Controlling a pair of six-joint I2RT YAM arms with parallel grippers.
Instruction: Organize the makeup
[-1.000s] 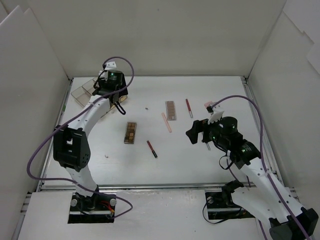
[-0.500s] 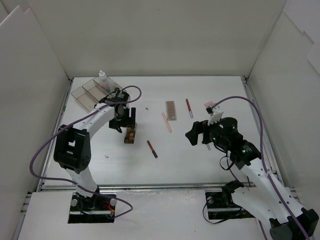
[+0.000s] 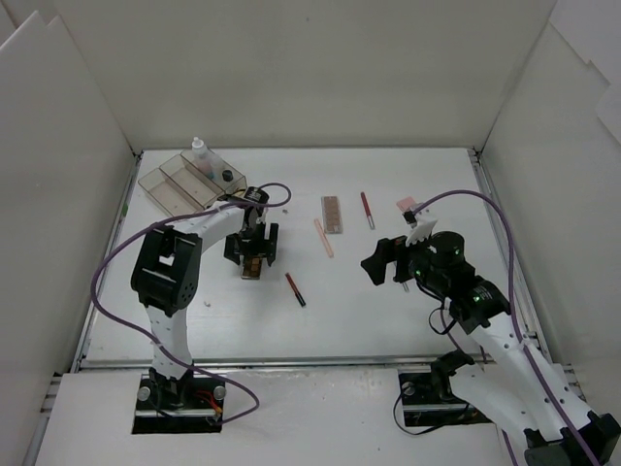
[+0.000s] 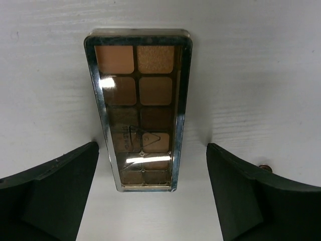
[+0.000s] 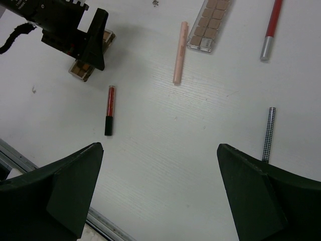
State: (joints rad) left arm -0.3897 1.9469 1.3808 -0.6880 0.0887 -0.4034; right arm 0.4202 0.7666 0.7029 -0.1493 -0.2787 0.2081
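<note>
My left gripper (image 3: 252,249) is open and low over a brown-tan eyeshadow palette (image 3: 253,262). In the left wrist view the palette (image 4: 140,108) lies flat between my two fingers (image 4: 55,186), untouched. My right gripper (image 3: 382,260) is open and empty above the table. Below it the right wrist view shows a red-and-black pencil (image 5: 109,110), a pink pencil (image 5: 179,52), a second palette (image 5: 209,24), a red pencil (image 5: 271,25) and a grey checked pencil (image 5: 269,133). A pink square pad (image 3: 406,204) lies at the back right.
A clear compartmented box (image 3: 173,184) stands at the back left with a small white-capped bottle (image 3: 199,150) and other small items in it. White walls enclose the table on three sides. A metal rail (image 3: 291,364) runs along the near edge.
My left gripper has moved from over the clear box forward and right to the brown palette and come down around it. The bottle in the box now shows. The right arm barely moved.
</note>
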